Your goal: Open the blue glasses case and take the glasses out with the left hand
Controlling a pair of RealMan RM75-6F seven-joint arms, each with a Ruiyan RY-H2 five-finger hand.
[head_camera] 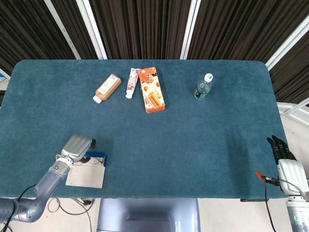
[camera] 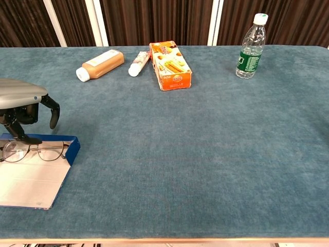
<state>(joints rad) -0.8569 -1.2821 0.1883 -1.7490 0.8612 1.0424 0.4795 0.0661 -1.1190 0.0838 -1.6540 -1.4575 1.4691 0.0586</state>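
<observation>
Blue glasses case [camera: 71, 148] lies open under the left robot hand [camera: 23, 105], fingers curled onto the glasses [camera: 32, 151]; labels unreadable.

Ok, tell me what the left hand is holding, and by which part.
Cannot tell: the left hand hangs over the glasses in the open blue case, fingers curled down.

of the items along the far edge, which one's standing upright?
The clear water bottle with the green label, far right. The brown bottle, tube and orange box all lie flat.
</observation>
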